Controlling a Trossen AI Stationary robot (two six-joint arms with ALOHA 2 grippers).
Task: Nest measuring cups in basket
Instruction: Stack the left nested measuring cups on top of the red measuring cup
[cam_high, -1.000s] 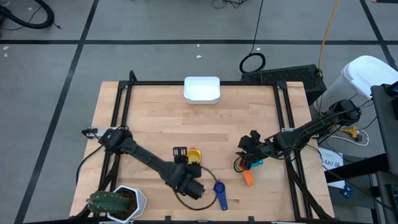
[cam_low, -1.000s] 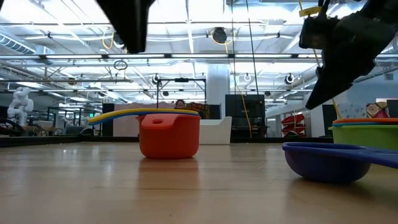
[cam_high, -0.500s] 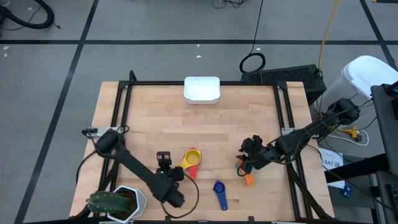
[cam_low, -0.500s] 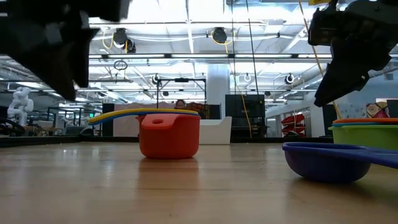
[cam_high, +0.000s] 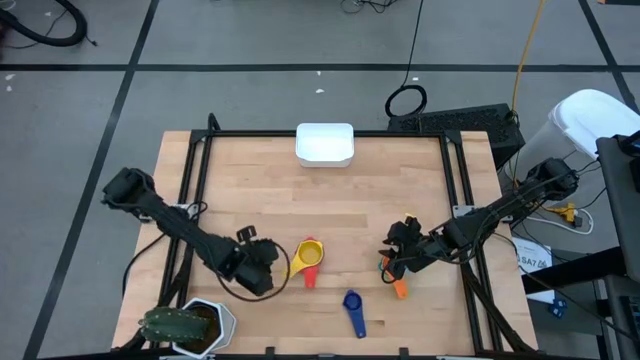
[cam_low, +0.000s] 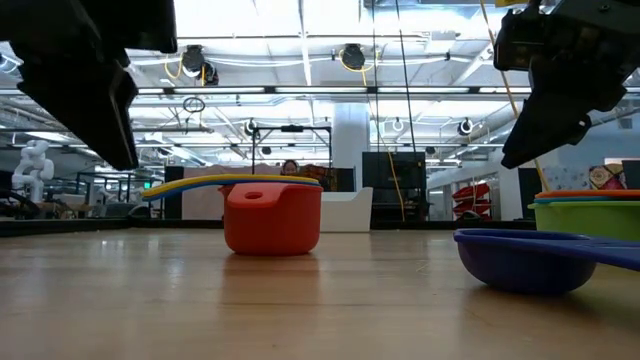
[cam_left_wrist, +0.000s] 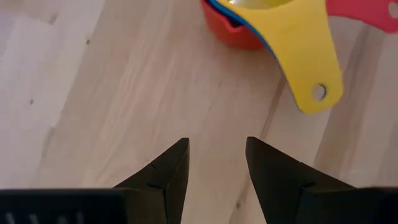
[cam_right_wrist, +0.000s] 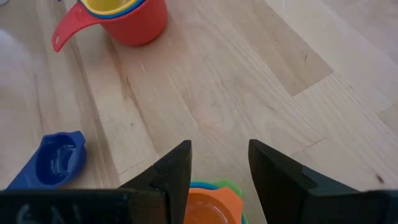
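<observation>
Cups in three lots, basket (cam_high: 324, 144) at bench's far edge.
Red-yellow stack (cam_high: 309, 257), lone blue cup (cam_high: 352, 304), orange-green stack (cam_right_wrist: 210, 202); left gripper (cam_left_wrist: 216, 163) and right gripper (cam_right_wrist: 219, 163) both apart, holding nothing.

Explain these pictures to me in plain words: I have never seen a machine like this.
Two dark robot arms work over a wooden table. One picture looks straight down, one sits at table height, and two come from cameras on the wrists. The left gripper and right gripper are both open and hold nothing. On the table lie a red plastic measuring cup with yellow and blue cups nested inside, a separate dark blue scoop cup, and an orange-and-green cup stack under the right gripper. The white shallow rectangular basket sits at the far edge, a potted plant in a near corner.
</observation>
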